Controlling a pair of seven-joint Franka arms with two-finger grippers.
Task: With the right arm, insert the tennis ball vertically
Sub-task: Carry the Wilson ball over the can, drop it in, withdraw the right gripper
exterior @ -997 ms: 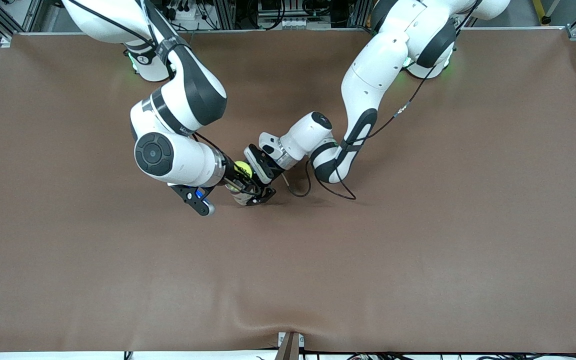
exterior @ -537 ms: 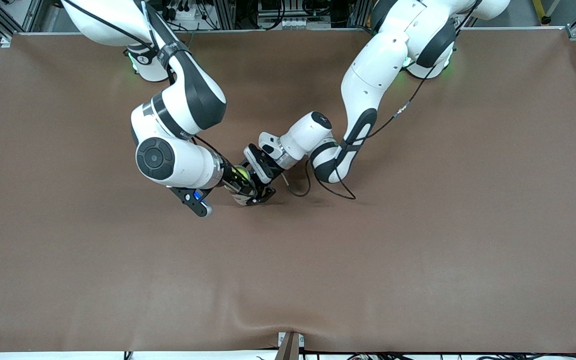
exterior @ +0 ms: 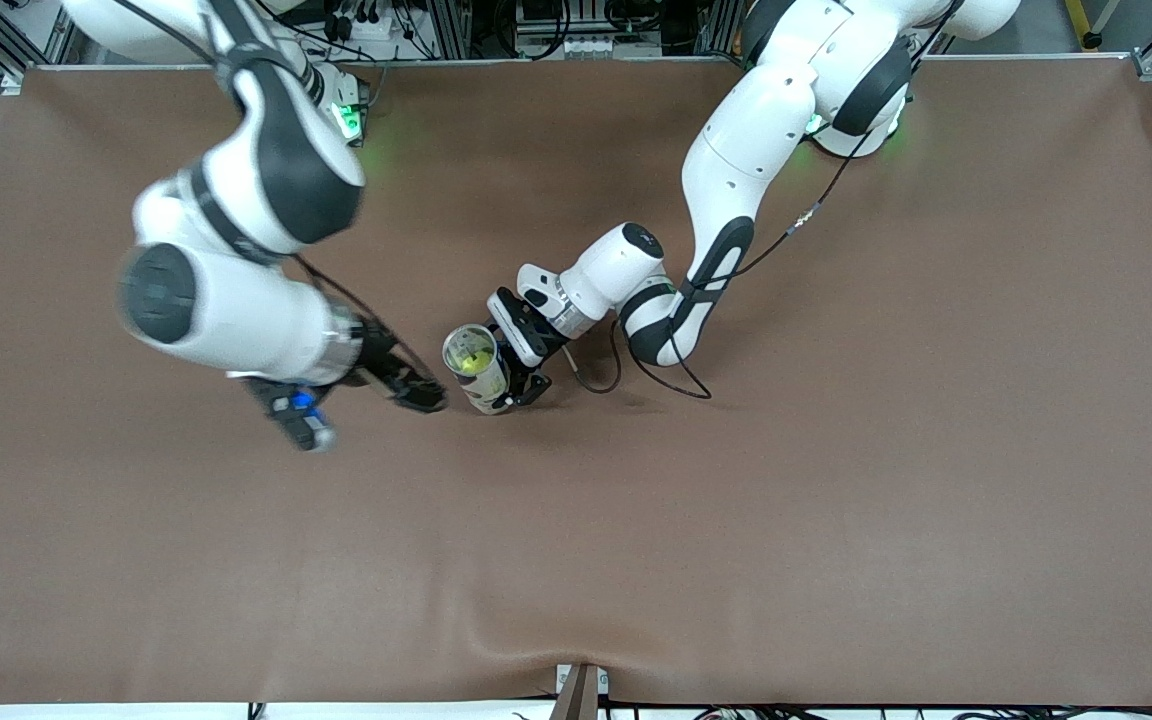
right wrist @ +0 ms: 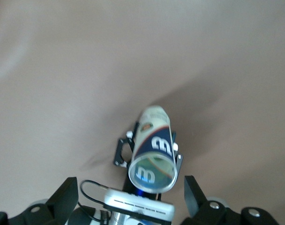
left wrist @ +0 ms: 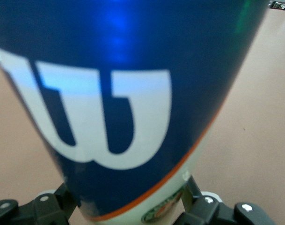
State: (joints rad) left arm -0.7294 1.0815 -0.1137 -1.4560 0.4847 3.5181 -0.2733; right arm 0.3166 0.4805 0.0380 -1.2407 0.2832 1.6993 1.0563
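Observation:
A clear tennis ball can (exterior: 476, 368) with a blue Wilson label stands upright near the table's middle. A yellow-green tennis ball (exterior: 477, 359) shows inside its open top. My left gripper (exterior: 514, 384) is shut on the can's lower part. In the left wrist view the can (left wrist: 114, 108) fills the picture between my fingers (left wrist: 193, 191). My right gripper (exterior: 414, 386) is open and empty, beside the can toward the right arm's end. In the right wrist view the can (right wrist: 153, 140) lies beneath my spread right gripper (right wrist: 129, 183).
The brown table mat (exterior: 836, 500) has a raised wrinkle at its edge nearest the front camera. A black cable (exterior: 598, 380) loops from my left wrist down onto the mat beside the can.
My right gripper held the ball over the can's mouth, let it go into the can, and has swung away toward the right arm's end. The left gripper and can have stayed still.

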